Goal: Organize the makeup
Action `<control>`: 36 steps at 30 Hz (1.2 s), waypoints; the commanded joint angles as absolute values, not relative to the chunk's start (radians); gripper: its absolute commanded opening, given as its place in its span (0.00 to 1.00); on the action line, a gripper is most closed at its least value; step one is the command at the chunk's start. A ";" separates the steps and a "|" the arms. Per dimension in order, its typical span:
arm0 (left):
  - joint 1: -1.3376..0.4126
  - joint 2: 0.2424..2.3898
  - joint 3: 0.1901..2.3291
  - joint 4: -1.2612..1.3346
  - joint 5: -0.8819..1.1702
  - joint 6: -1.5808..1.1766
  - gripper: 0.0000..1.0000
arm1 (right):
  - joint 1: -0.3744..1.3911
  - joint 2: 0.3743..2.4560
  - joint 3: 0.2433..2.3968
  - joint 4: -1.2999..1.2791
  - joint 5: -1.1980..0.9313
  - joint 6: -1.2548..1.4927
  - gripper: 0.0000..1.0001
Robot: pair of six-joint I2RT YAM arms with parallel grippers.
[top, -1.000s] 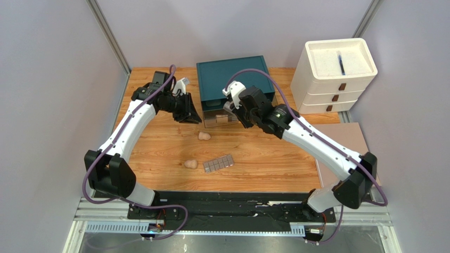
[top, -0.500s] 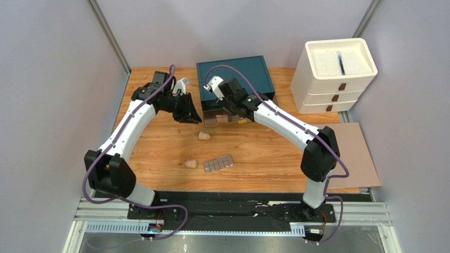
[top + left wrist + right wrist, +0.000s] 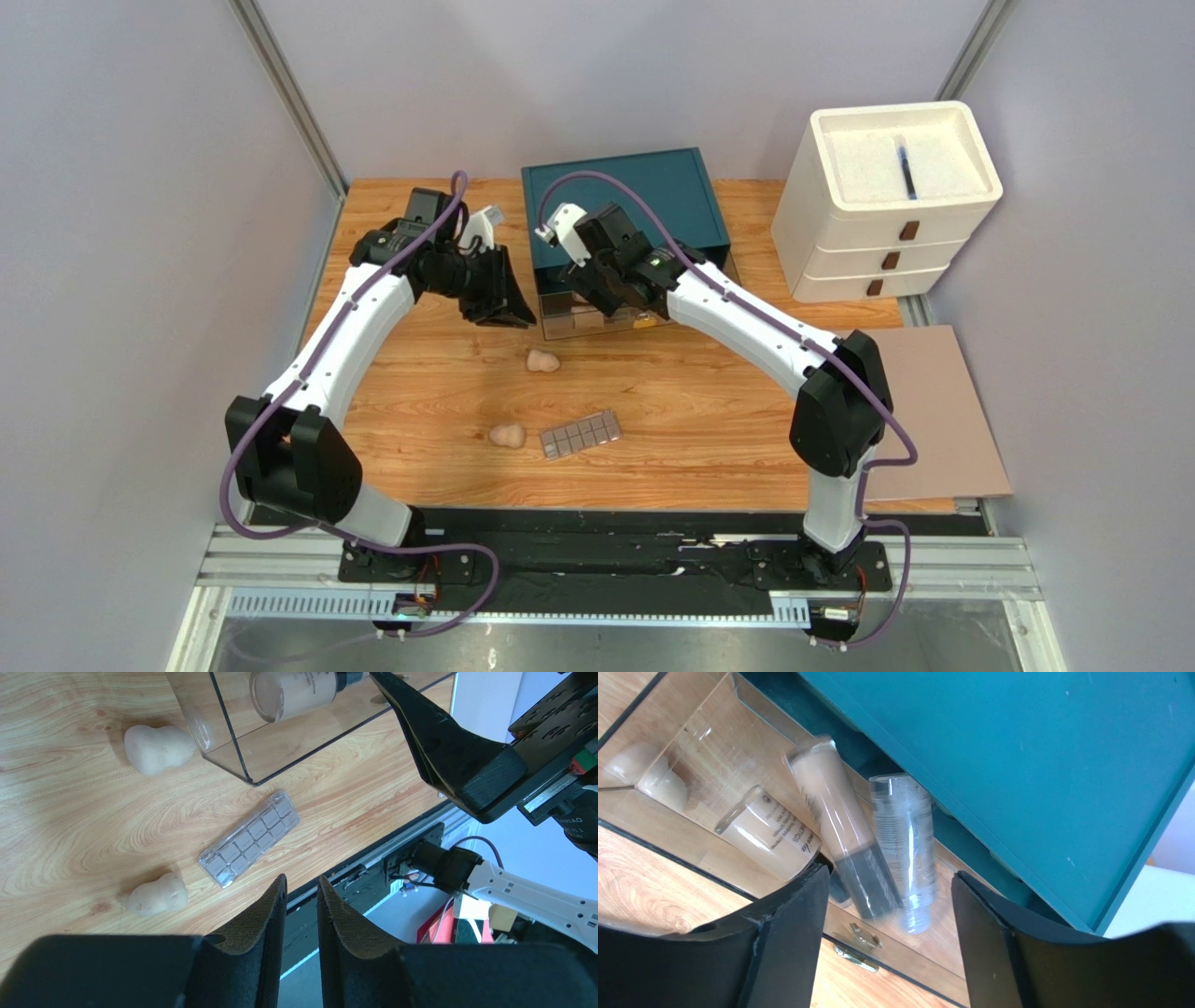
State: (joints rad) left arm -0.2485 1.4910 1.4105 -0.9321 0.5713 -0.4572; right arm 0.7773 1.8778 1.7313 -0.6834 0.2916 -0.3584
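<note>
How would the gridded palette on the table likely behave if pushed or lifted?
The palette lies flat on the wooden table, so it would probably slide, not roll or tip. Its thin, hard-looking gridded body likely stays stiff. The glossy surface may be slippery, and the low edges offer little to pinch.

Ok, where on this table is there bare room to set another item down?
Bare tabletop lies between the palette and the right arm, and left of the near sponge and far sponge up to the left arm. It is crowded at the clear drawer: tubes inside, the right pincer over it, the left pincer beside it.
</note>
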 commanded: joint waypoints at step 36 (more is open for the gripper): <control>-0.252 2.097 2.104 -1.051 0.351 -0.592 0.00 | 0.753 1.577 1.209 -0.545 0.314 0.436 0.00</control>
State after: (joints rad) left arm -0.2481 2.0716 2.0361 -0.9813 0.3847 -0.5636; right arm 0.7475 1.5387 1.1599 -0.6155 0.2089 0.4114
